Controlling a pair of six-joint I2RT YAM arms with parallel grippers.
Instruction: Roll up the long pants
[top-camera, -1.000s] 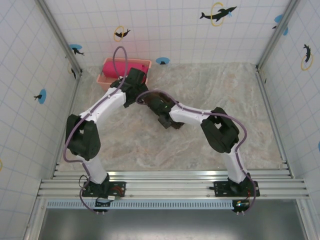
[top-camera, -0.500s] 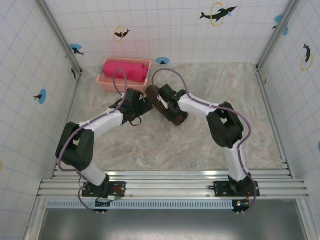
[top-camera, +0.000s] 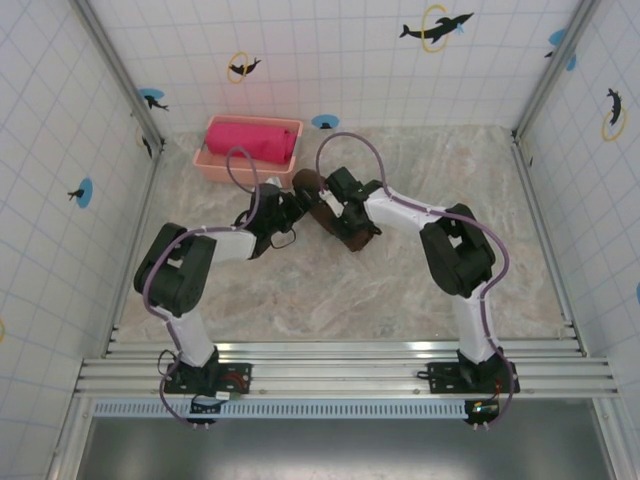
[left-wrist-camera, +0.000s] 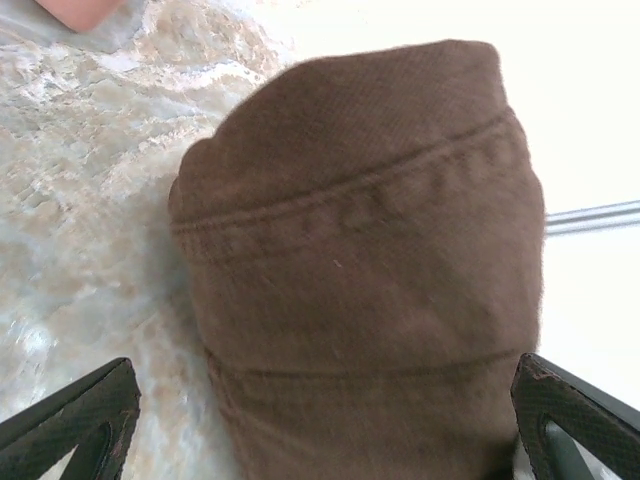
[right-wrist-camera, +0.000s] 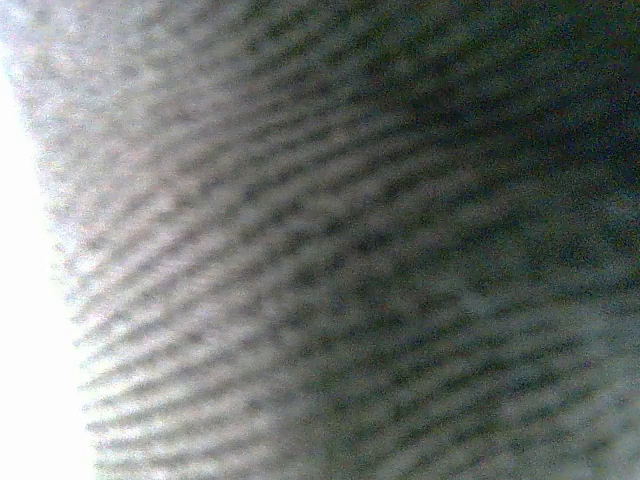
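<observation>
Fingers of the left gripper (left-wrist-camera: 322, 375) stand spread wide, one dark tip at each lower corner of the left wrist view. The long pants (left-wrist-camera: 360, 260) lie between them and just ahead, a thick brown roll on the marbled table (left-wrist-camera: 80, 200). A stitched seam runs across the rounded end that faces the fingers. I cannot tell whether either tip touches the cloth.

From above, the right gripper (top-camera: 340, 212) sits on the far side of that same roll, close against the left one. Its fingers are buried in the fabric, so I cannot tell how wide they stand. Its wrist camera is pressed up to blurred brown weave.

Beyond the left fingers and off to their left, apart from the roll, a pink basket (top-camera: 215, 160) holds a pink rolled cloth (top-camera: 252, 138).
</observation>
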